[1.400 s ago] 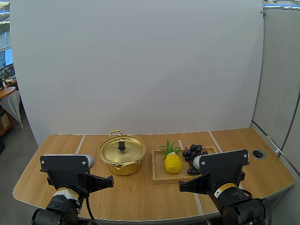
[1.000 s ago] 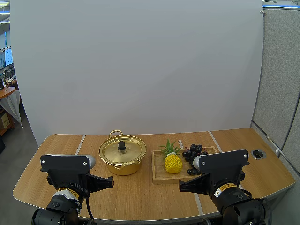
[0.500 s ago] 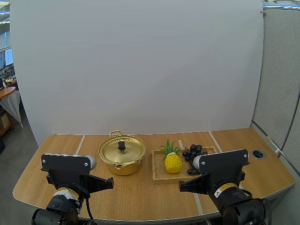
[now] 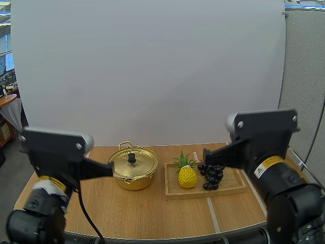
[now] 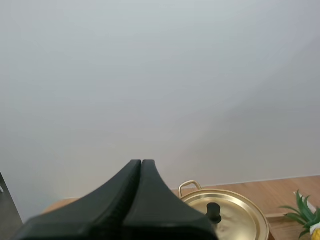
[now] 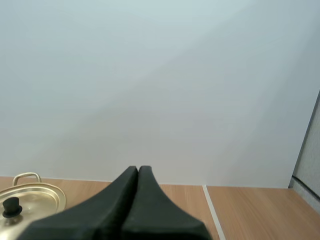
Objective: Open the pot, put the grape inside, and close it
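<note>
A white screen (image 4: 152, 71) stands behind the wooden table (image 4: 152, 208), grey partition (image 4: 304, 66) alongside.

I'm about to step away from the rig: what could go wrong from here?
1. The lid's knob is small; the shut left gripper could slip off it or shove the pot.
2. The pineapple stands right beside the grapes on the tray; the right gripper might knock it over.

Grapes (image 4: 213, 176) top behind right hand (image 4: 204, 153); pot (image 5: 237, 216) cut off at edge.
</note>
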Controlling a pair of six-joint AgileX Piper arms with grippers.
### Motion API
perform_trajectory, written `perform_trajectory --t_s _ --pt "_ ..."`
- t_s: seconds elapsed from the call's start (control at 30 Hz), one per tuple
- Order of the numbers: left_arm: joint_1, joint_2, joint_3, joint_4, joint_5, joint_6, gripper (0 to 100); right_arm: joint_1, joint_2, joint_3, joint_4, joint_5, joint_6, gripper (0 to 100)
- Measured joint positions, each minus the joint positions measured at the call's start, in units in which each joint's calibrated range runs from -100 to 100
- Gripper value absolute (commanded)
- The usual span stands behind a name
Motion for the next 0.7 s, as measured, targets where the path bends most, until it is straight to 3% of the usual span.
perform_trajectory --t_s 0.13,0.4,0.57,0.7 --pt "0.00 0.00 -7.86 0.00 6.16 0.12 0 0.00 0.00 -2.41 0.00 2.24 0.00 0" --pt "0.00 0.00 -17.23 0.00 13.70 0.21 0 0.00 0.00 -11.90 0.00 21.73 0.00 0" --pt "0.00 0.00 -26.39 0.00 34.35 0.55 0 0.00 0.00 -18.30 -0.02 41.71 0.00 0" --pt "0.00 0.00 -27.39 0.00 39.71 1.08 0 0.00 0.00 -20.28 -0.02 50.72 0.00 0"
